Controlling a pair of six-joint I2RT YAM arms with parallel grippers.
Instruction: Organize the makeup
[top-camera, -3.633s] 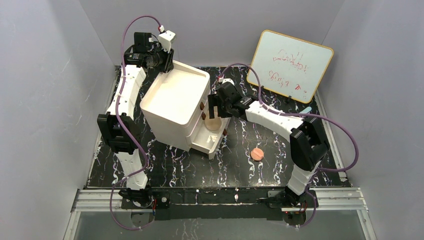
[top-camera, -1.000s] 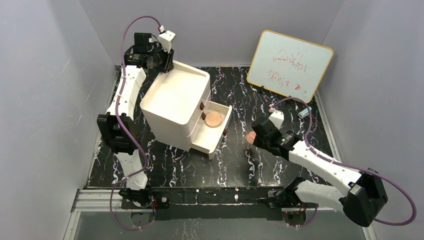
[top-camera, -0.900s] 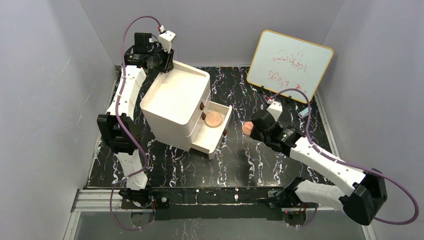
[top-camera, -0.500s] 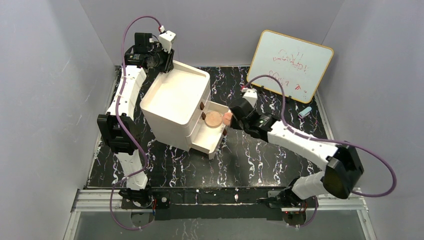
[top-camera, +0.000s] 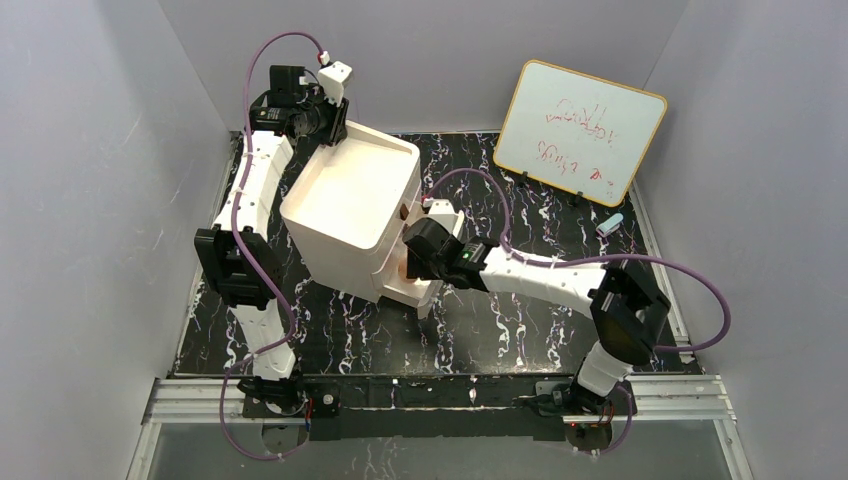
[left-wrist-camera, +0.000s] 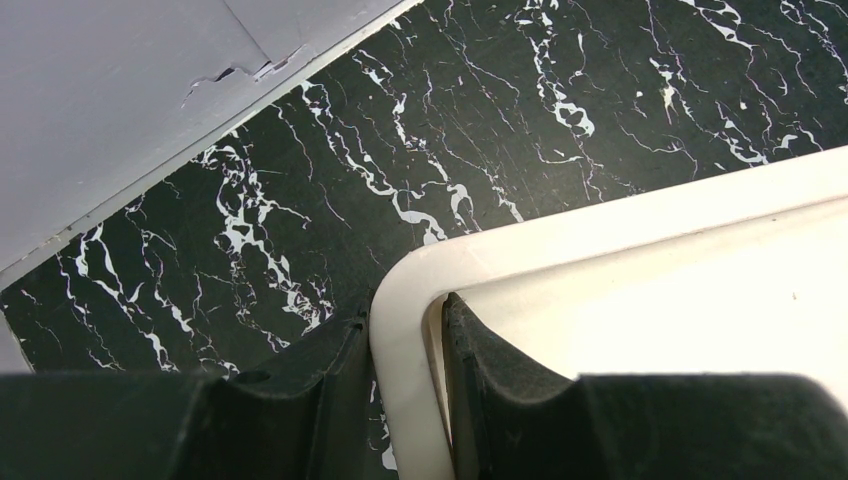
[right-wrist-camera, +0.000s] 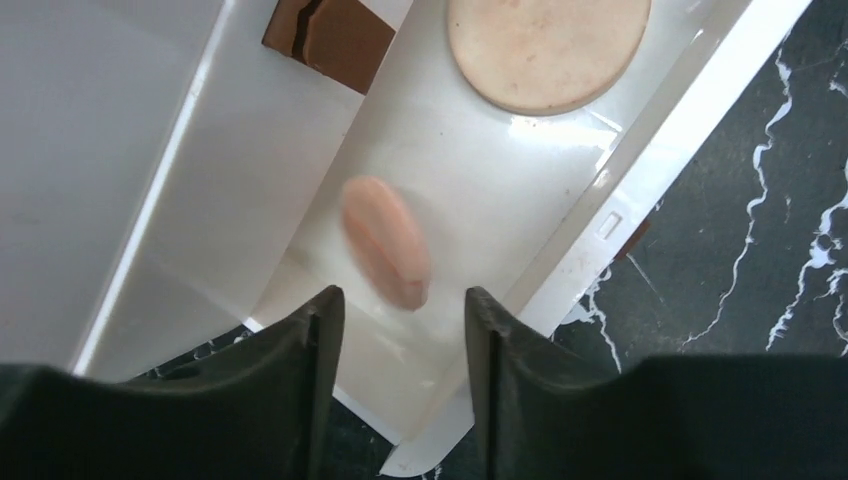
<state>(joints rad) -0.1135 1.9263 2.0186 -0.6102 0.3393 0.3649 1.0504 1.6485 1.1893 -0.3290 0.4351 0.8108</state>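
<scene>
The small disc (right-wrist-camera: 386, 242), blurred and tilted, sits over the drawer (right-wrist-camera: 470, 160) floor just ahead of the right gripper (right-wrist-camera: 398, 325), whose spread jaws don't touch it: apparently a drop beside the big disc (right-wrist-camera: 547, 45) farther ahead. The left gripper (left-wrist-camera: 405, 312) pinches the box (left-wrist-camera: 600, 210) rim, likely steadying it. The whiteboard (top-camera: 580, 130) carries red scrawl, unreadable.

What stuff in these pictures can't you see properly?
- Small pink round disc: blurred in the right wrist view; unclear whether it touches anything.
- Larger copper-pink round disc: cut off by that view's top edge.
- Inside of the white cabinet's open drawer: hidden by the right gripper in the top view.
- Red writing on the whiteboard: too scribbly to read.
</scene>
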